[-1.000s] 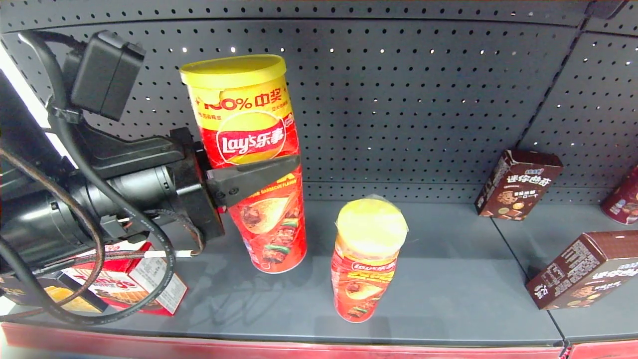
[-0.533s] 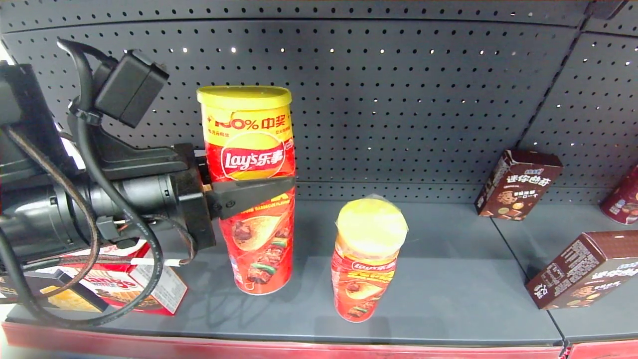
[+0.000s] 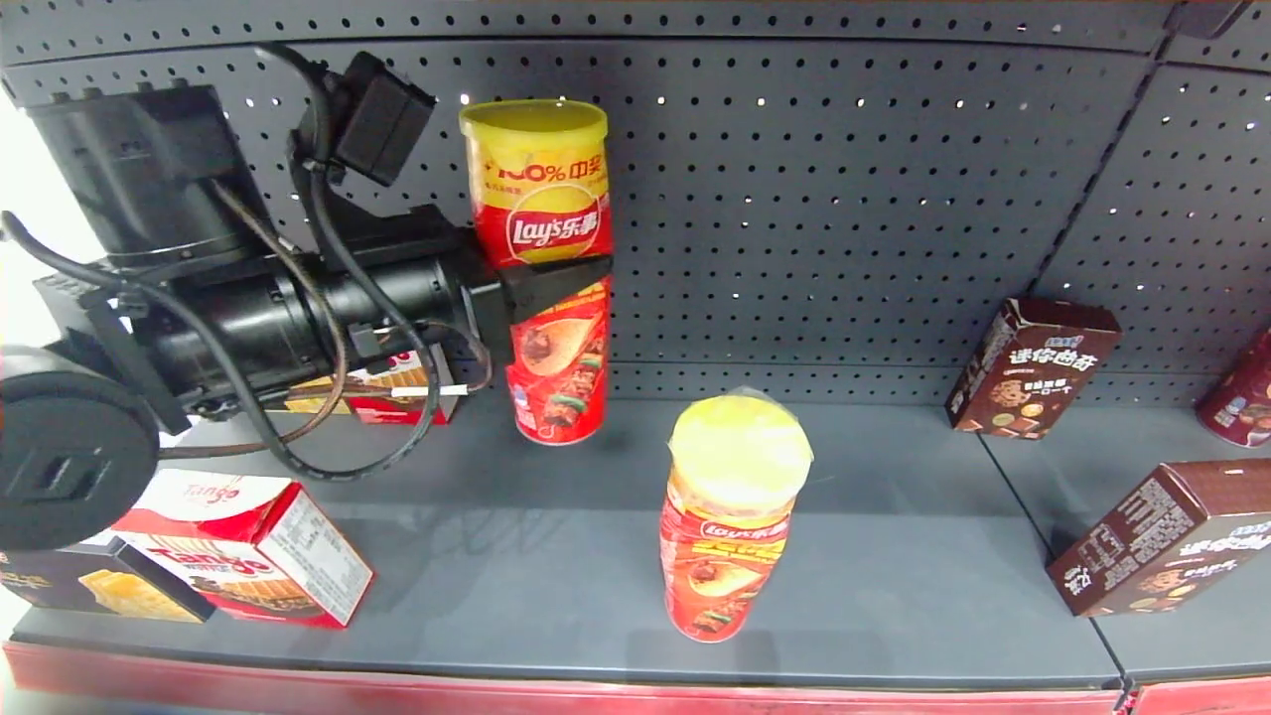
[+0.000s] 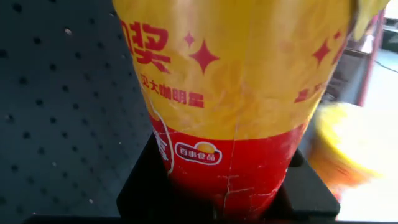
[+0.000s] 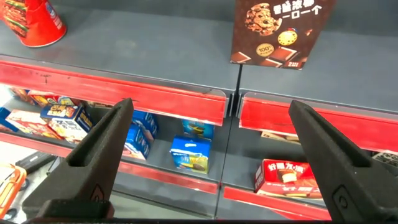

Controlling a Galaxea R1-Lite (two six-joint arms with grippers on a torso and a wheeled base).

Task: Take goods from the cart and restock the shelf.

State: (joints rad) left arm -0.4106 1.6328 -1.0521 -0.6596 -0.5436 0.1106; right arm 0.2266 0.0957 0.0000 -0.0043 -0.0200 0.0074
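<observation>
My left claw (image 3: pixel 556 283) is closed around the middle of one upright chip can (image 3: pixel 541 179) by the shelf's (image 3: pixel 894 556) back edge; the second chip can (image 3: pixel 730 516) stands near the front edge; my right claw (image 5: pixel 211 109) gapes empty.

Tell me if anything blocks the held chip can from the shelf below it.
Nothing visible does. The chip can, in the left claw, hangs over bare shelf near the back panel; the second can stands apart, nearer the front and right.
</observation>
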